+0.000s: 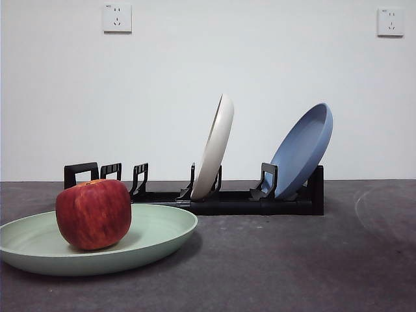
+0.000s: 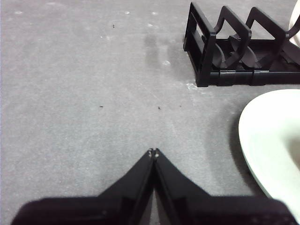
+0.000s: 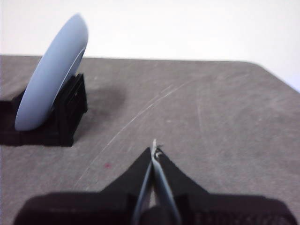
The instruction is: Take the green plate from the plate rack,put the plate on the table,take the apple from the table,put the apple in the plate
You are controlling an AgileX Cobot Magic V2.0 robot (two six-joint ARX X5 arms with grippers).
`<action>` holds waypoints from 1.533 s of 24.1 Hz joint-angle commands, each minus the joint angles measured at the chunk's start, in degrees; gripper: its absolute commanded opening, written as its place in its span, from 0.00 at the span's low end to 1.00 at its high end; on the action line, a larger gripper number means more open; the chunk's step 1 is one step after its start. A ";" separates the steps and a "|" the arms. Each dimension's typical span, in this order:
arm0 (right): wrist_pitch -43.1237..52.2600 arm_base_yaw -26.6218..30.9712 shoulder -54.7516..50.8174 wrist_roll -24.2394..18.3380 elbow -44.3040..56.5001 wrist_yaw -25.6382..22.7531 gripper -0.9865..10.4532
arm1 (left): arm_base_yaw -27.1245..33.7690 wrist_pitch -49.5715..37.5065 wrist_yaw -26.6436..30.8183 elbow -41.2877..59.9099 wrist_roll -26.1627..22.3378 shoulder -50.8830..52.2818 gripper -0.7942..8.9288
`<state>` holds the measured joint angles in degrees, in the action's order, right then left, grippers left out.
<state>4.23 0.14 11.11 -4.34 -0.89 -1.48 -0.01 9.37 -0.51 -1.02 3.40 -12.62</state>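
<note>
Already the apple [image 1: 93,214] is sitting in the green plate [image 1: 156,237], and the plate is lying flat on the table [image 1: 292,260], nearest the front camera. The apple is resting toward the plate's side farther from the blue plate, upright, stem dimple up. Judging by this, both steps of the task are looking complete.

The apple is appearing firm, heavy for its size and smooth-skinned, so it could be slipping under a light pinch; a hold across its widest middle would be suiting it best. The green plate is looking stiff, light and shallow; its raised rim is offering the only place to pinch, and it may be sliding on the matte table if nudged.

Just behind the green plate, the plate rack [image 1: 227,201] is standing with its loop handle end nearest the plate. In it, a cream-white plate [image 1: 214,149] is leaning in a middle slot, and beyond that a blue plate [image 1: 302,149] is leaning at the far end.

The left gripper [image 2: 153,152] is hanging over bare table beside the green plate's rim [image 2: 262,136] and the rack's handle end [image 2: 201,47], its jaws closed together and holding nothing. The right gripper [image 3: 154,147] is hovering past the rack's blue-plate end [image 3: 51,79], jaws likewise pressed together and empty.
</note>
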 commanded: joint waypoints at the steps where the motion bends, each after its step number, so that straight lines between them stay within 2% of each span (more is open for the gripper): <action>1: -4.17 0.57 -3.39 0.35 0.04 0.15 0.09 | 0.20 -0.44 0.11 0.28 -0.83 -0.17 0.08; 4: -15.76 0.63 -9.46 1.20 -0.02 0.85 0.09 | 0.20 -0.46 0.11 0.28 -0.83 -0.28 0.08; 37: -14.88 0.63 -10.60 1.99 0.02 0.61 0.09 | 0.20 -0.90 0.11 0.26 -0.83 -0.90 0.08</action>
<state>-10.76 0.73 0.56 -2.81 -1.21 -0.62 -0.01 8.91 -0.51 -1.02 3.40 -13.52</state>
